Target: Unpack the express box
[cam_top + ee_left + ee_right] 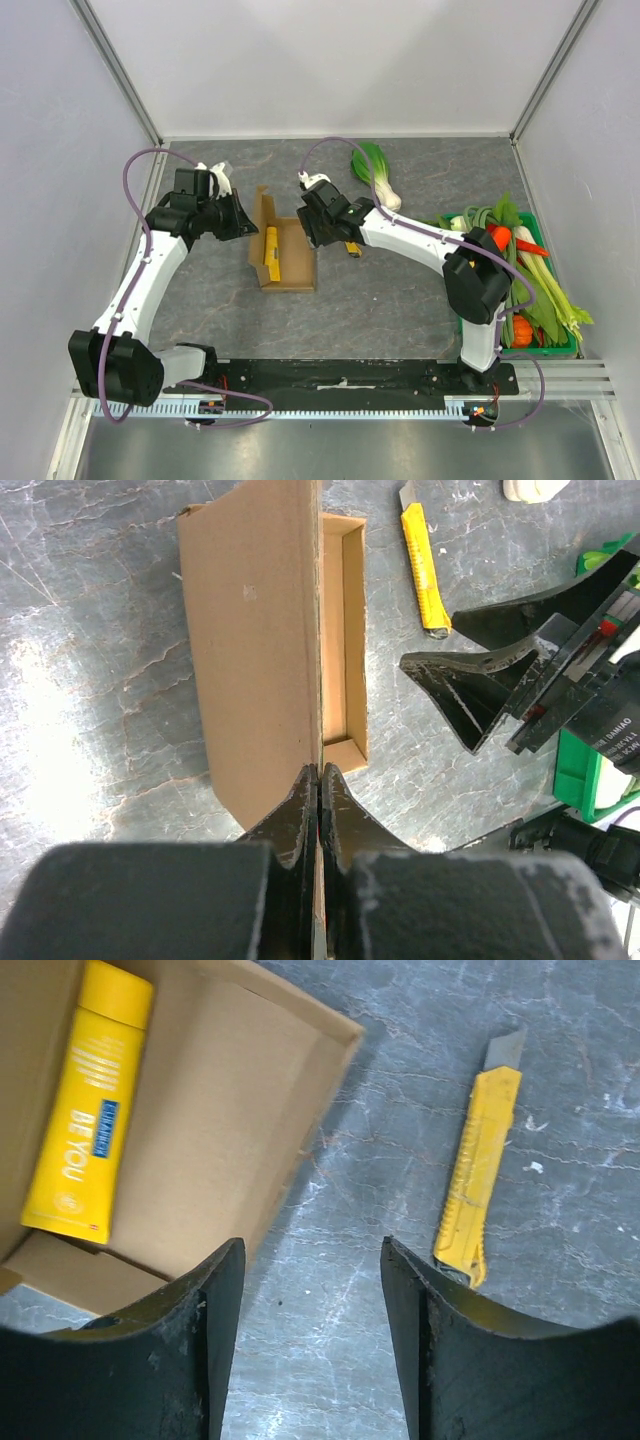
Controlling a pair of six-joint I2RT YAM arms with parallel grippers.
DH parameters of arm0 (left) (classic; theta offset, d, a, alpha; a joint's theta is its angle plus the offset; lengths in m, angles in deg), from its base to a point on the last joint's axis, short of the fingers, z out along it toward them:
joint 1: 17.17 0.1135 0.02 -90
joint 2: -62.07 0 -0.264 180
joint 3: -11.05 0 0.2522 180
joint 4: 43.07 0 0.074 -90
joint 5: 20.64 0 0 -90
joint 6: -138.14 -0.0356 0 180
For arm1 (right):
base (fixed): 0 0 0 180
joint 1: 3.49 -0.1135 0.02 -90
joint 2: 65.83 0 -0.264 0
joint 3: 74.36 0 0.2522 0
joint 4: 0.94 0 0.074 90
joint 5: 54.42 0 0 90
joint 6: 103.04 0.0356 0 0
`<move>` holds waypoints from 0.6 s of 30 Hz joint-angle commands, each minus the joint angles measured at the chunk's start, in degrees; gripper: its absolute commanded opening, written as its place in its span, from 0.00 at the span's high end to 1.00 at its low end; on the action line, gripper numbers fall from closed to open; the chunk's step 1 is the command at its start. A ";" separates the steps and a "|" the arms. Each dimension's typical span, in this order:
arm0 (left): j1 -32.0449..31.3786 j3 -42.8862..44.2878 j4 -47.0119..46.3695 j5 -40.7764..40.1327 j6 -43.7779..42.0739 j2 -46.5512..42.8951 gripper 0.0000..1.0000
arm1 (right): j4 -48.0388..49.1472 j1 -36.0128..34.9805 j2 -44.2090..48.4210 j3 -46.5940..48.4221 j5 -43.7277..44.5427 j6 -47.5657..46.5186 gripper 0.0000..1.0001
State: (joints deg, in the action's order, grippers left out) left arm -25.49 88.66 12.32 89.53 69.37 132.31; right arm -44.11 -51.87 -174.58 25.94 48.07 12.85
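The express box (290,262) lies open in the middle of the table, its lid (264,207) standing up on the left side. A yellow tube (270,254) lies inside it, also in the right wrist view (88,1155). My left gripper (246,220) is shut on the edge of the raised lid (255,650), as the left wrist view (318,772) shows. My right gripper (318,238) is open and empty, low over the table just right of the box (230,1090), its jaws (312,1250) over bare tabletop.
A yellow utility knife (478,1190) lies on the table right of the box, partly under my right arm in the top view (352,248). A bok choy (376,172) lies at the back. A green crate (560,345) of vegetables stands at the right edge.
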 commanded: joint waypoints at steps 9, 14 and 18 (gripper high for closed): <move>0.76 -2.50 -1.90 0.86 0.47 -1.94 0.98 | 11.48 0.13 -5.76 2.49 -18.46 0.04 0.31; 1.02 -8.65 -4.09 -0.30 2.05 -4.40 0.98 | 13.67 0.13 -9.28 2.23 -19.87 1.97 0.28; 1.11 -10.15 -4.10 -0.21 2.58 -4.76 0.97 | 14.47 0.22 -10.96 2.23 -20.93 2.76 0.27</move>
State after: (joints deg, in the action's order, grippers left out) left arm -24.53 81.01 7.46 90.58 70.95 127.68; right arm -33.49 -51.65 -185.01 26.97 29.84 14.16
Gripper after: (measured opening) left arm 0.029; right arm 0.731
